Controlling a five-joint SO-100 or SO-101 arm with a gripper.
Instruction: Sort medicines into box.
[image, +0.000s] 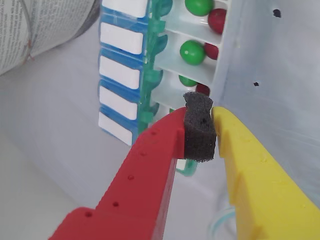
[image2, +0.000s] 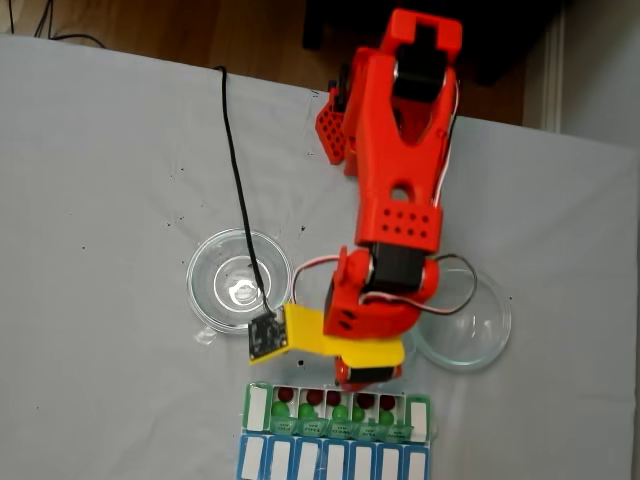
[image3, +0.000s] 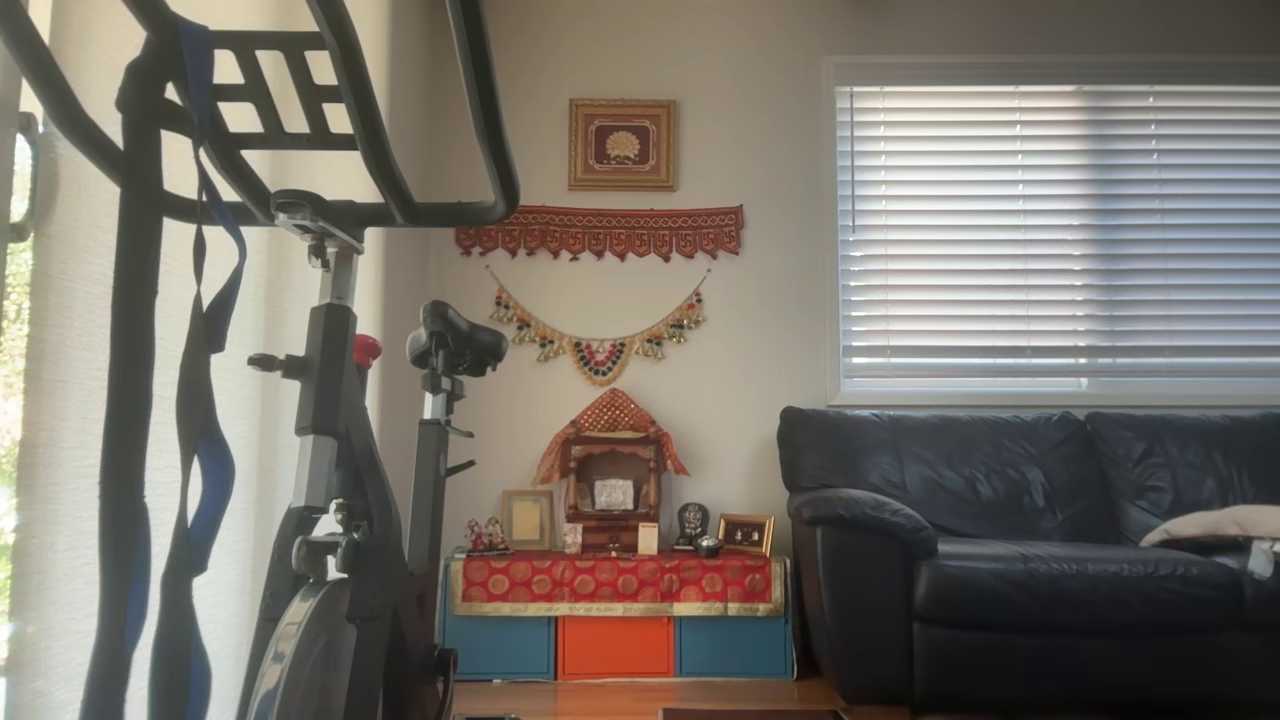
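Low in the wrist view, the claw (image: 200, 131) fills the foreground: a red finger on the left, a yellow finger on the right, with a dark foam pad (image: 199, 131) squeezed between their tips. The jaws stand almost closed on that pad, and no ball can be seen in their grip. Just past the tips lies the box (image: 165, 60), its green lids swung open, white compartments holding green and dark red medicines (image: 192, 52); the nearest compartment is partly hidden behind the foam. Left of it runs the blue-lidded row (image: 119, 75), and a newspaper (image: 35, 25) is cut off at the upper left corner.

From the fixed view, the red arm (image2: 400, 180) reaches down the frame over the grey desk (image2: 100, 200), its wrist bent above the box at the bottom edge, between two glass dishes (image2: 238, 280). The claw itself is partly covered there by the arm.
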